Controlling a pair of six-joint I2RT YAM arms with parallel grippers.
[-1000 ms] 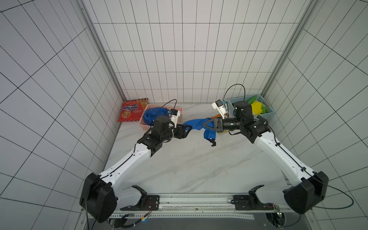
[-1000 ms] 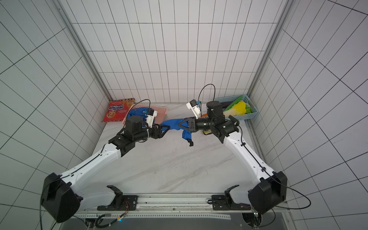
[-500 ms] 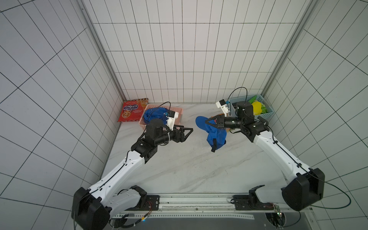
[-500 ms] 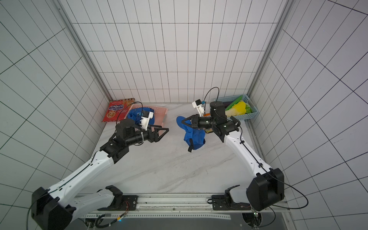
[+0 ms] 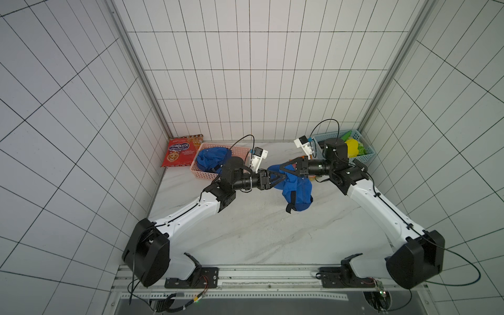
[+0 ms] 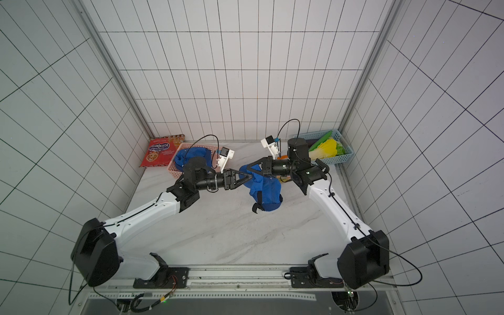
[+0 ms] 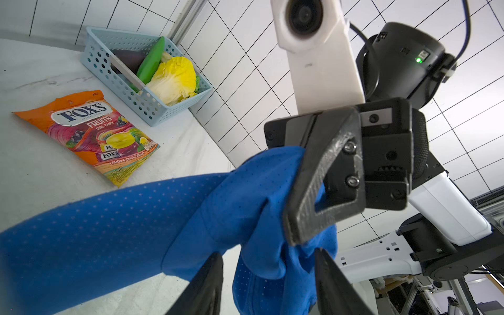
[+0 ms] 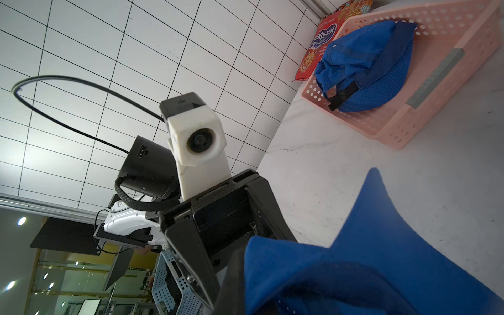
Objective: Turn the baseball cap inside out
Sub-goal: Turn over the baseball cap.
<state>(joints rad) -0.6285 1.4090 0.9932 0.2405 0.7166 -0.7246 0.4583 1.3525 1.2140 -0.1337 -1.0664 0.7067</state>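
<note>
**A:** Where's the baseball cap [image 5: 297, 191]?

**B:** It's up off the bench [image 5: 245, 234], over the middle and toward the back edge. My right fingers [image 7: 321, 174] are clamped tight on its rim, I think near where the brim starts. The crown sags below with the black strap [image 5: 291, 203] dangling. I can't tell if the lowest bit brushes the bench.

**A:** And the left?

**B:** My left fingers [image 7: 207, 286] are roughly half apart, straddling a fold of the crown just beside the right pair. There's cloth between them, but it's not pinched that I can see.

**A:** How will it handle?

**B:** It's light, floppy, perforated cloth, and only the brim looks stiff. It'll bunch and slip, so I'd bite a thick fold at the crown's rim, not a single layer. I'd stay off the strap.

**A:** There's another blue one?

**B:** That's a spare cap [image 5: 211, 163] in the pink basket [image 5: 199, 176] at the back left corner. Skip it.
</note>
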